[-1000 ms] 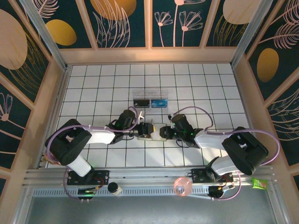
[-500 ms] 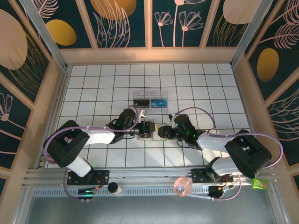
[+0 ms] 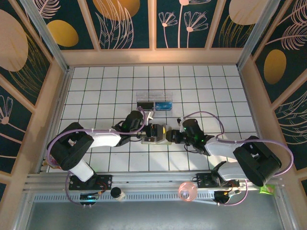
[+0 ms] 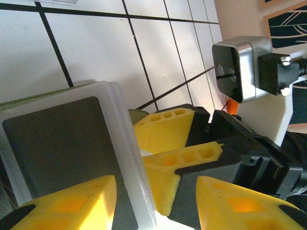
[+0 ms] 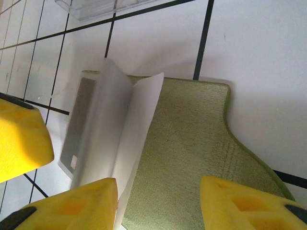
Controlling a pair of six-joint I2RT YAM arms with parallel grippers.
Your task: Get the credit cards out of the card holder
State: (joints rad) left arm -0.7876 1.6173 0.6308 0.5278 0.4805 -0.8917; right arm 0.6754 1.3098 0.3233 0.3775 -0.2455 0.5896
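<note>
Now the two arms stand closer together over the middle of the table (image 3: 96,86) than they did a second ago: the left wrist has pushed in toward the centre, and the right arm's elbow has swung further out to its own side. The card holder (image 5: 192,153) has not travelled. It lies on the same tiles, just in front of the clear box (image 3: 154,103), with its green cover flat on the table. From above, a yellow fingertip and pale sleeves now show between the grippers. Up close there is a dark card (image 4: 57,143) inside one of the clear sleeves (image 5: 120,120), which stand fanned up off the cover. The left gripper (image 4: 156,191) has its jaws apart. One finger lies over the sleeved card, and the other sits well off to the side, so nothing is pinched between them. The right gripper (image 5: 158,191) is also spread, one finger at the foot of the sleeves and the other over the cover. I cannot tell whether its tips press down. My read is that the holder is opened and a card is exposed, but this one is not out yet, while two others already lie in the clear box. The pull itself remains to be done, and the thin sleeves look likely to flop or come along with the card.
</note>
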